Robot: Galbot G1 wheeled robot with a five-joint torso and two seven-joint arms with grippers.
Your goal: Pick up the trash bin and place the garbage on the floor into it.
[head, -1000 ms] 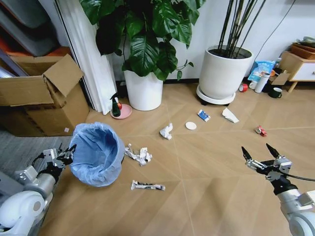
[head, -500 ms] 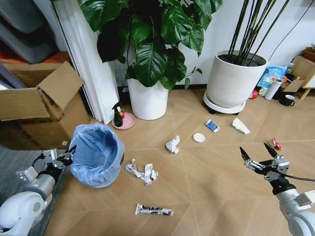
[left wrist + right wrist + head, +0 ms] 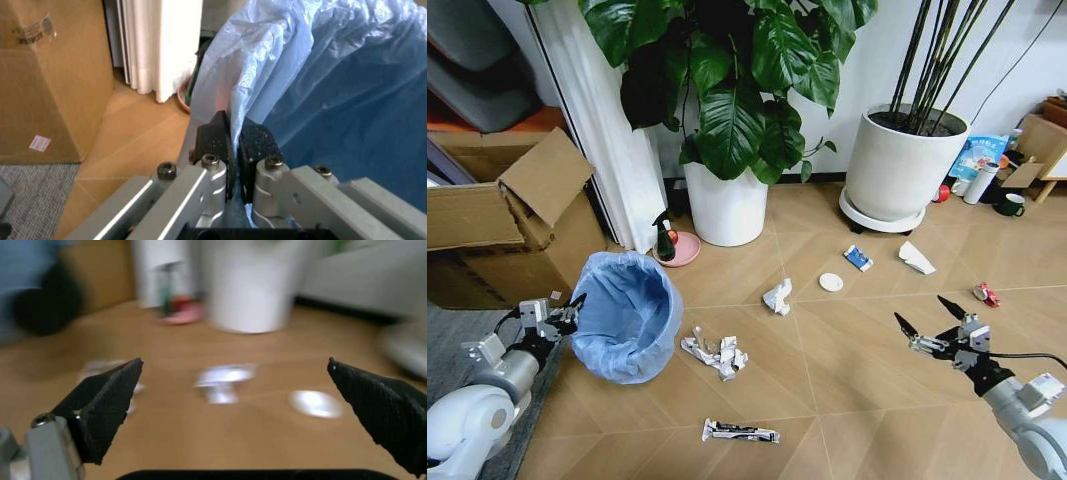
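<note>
The left gripper (image 3: 233, 142) pinches the rim of the bin (image 3: 627, 315), the blue liner caught between its closed fingers (image 3: 215, 145); the bin tilts beside the cardboard box (image 3: 497, 215). The right gripper (image 3: 932, 325) hangs above the floor with fingers spread wide, holding nothing, the garbage (image 3: 717, 355) scattered well apart from it.

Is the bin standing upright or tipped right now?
Tipped. The bin leans with its mouth turned toward the camera, its blue-lined rim pinched by the left end effector.

I see bin (image 3: 625, 315), blue-lined, tilted, rim pinched by left gripper (image 3: 231, 145); garbage (image 3: 718, 354) scattered on floor beside it.
</note>
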